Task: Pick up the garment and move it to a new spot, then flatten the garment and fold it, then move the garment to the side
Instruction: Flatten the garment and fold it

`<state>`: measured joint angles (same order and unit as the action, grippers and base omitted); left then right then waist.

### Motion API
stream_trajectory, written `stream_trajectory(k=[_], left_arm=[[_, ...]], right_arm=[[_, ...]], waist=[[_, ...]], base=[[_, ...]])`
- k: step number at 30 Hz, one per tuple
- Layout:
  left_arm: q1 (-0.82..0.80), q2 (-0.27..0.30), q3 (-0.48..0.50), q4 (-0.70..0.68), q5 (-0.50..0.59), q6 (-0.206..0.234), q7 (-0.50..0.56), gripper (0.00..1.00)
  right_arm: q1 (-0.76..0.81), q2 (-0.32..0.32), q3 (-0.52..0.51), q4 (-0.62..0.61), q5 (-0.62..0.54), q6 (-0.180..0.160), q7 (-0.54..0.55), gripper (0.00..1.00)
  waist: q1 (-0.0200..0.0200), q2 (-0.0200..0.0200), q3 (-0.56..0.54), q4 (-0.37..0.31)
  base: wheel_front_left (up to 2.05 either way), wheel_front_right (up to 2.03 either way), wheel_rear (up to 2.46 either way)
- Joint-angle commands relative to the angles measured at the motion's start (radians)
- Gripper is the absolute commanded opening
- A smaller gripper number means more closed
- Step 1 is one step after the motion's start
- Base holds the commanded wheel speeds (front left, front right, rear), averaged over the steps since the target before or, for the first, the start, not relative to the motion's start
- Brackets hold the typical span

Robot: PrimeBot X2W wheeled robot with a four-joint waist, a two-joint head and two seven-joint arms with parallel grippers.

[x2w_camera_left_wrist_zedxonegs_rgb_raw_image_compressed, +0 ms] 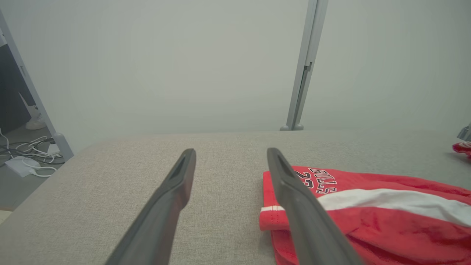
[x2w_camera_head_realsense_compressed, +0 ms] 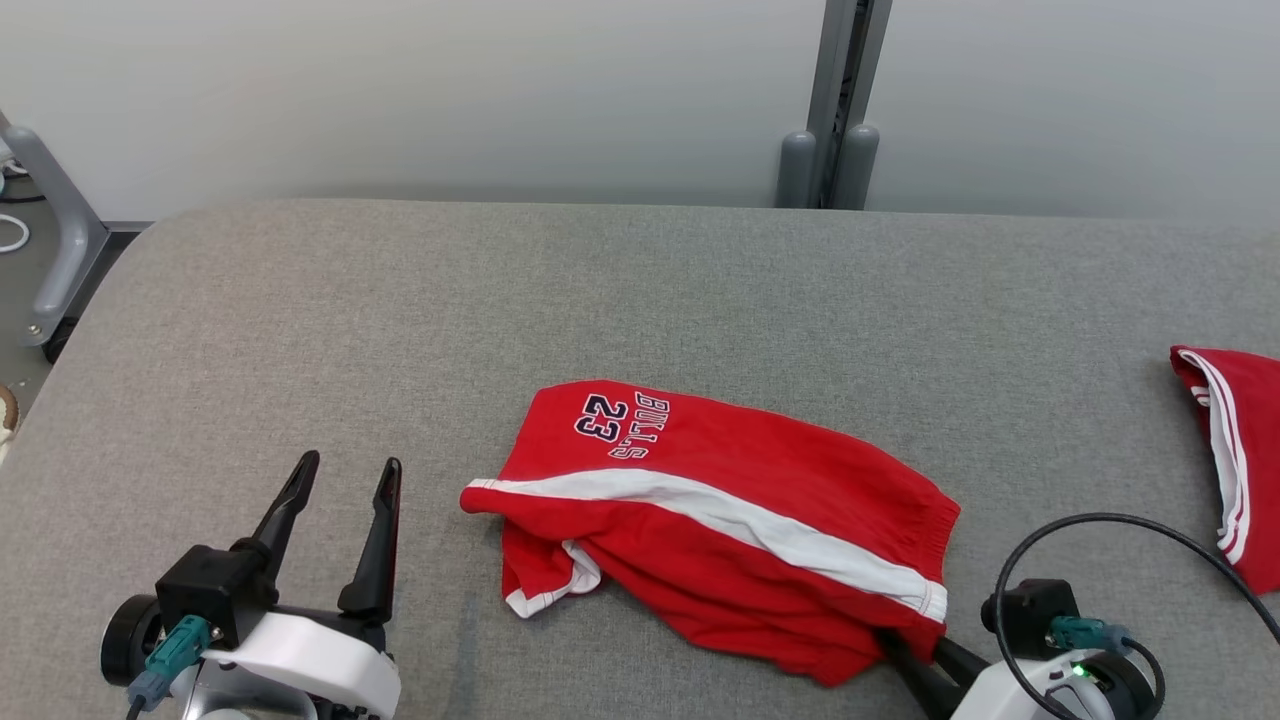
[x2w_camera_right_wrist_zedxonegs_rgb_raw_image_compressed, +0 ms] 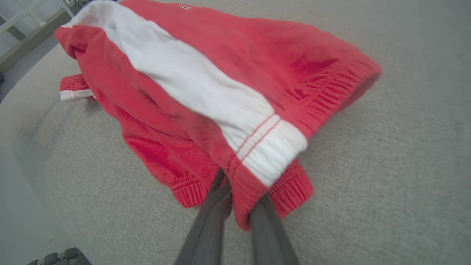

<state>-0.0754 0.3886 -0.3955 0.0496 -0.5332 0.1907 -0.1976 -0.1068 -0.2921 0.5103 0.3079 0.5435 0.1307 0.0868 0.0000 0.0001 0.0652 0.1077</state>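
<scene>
Closest to the head camera, the left claw [x2w_camera_head_realsense_compressed: 350, 463] stands to the left of the garment [x2w_camera_head_realsense_compressed: 760, 470], its two dark fingers spread wide with nothing between them and clear of the cloth. In its own wrist view the left claw [x2w_camera_left_wrist_zedxonegs_rgb_raw_image_compressed: 231, 151] shows that same wide gap, with one finger crossing in front of the garment's [x2w_camera_left_wrist_zedxonegs_rgb_raw_image_compressed: 386, 224] near left corner. At the garment's lower right corner the right claw [x2w_camera_head_realsense_compressed: 915, 655] reaches in under the red fabric. From the right wrist, its fingers [x2w_camera_right_wrist_zedxonegs_rgb_raw_image_compressed: 206, 228] stand close together and pinch a fold of the ribbed elastic hem, just beside the end of the broad white stripe. The garment [x2w_camera_right_wrist_zedxonegs_rgb_raw_image_compressed: 257, 48] is red, rumpled and partly doubled over, with dark-and-white lettering "BULLS 23" near its far left corner, and most of it lies on the grey fabric surface [x2w_camera_head_realsense_compressed: 640, 290]. Well to the right of the garment, a second red cloth [x2w_camera_head_realsense_compressed: 1235, 440] with white stripes lies at the surface's edge. Beyond the garment, a grey post [x2w_camera_head_realsense_compressed: 840, 100] rises against the pale wall.
</scene>
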Motion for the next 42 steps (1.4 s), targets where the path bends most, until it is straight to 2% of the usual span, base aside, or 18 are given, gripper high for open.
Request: stream_trajectory(k=[1,11,17,26,34,42], left_arm=[[0.009,0.005,0.002,-0.002,-0.006,0.005,0.001,1.00],[0.045,0.028,0.008,-0.026,-0.005,0.028,0.018,1.00],[0.055,0.043,0.017,-0.046,-0.010,0.041,0.027,1.00],[0.064,0.055,0.024,-0.066,-0.012,0.053,0.030,1.00],[0.064,0.058,0.022,-0.072,-0.016,0.059,0.034,1.00],[0.097,0.053,0.015,-0.077,-0.025,0.074,0.035,1.00]], right_arm=[[0.019,-0.001,-0.012,0.003,-0.001,0.000,-0.013,1.00],[0.136,0.011,-0.143,-0.071,-0.038,0.000,-0.045,1.00],[0.197,0.035,-0.271,-0.145,-0.091,0.000,-0.024,1.00],[0.161,0.086,-0.426,-0.249,-0.160,0.000,-0.070,1.00],[0.096,0.121,-0.460,-0.283,-0.190,0.000,-0.099,1.00],[0.136,0.125,-0.486,-0.308,-0.223,0.000,-0.086,1.00]], waist=[[0.0000,-0.0001,-0.009,-0.004],[0.0000,-0.0001,-0.050,-0.025],[0.0000,-0.0001,-0.060,-0.038],[0.0000,-0.0001,-0.058,-0.042],[0.0000,-0.0001,-0.058,-0.044],[0.0000,-0.0001,-0.071,-0.048]], base=[[0.00,0.00,0.00],[0.00,0.00,0.00],[0.00,0.00,0.00],[0.00,0.00,0.00],[0.00,0.00,0.00],[0.00,0.00,0.00]])
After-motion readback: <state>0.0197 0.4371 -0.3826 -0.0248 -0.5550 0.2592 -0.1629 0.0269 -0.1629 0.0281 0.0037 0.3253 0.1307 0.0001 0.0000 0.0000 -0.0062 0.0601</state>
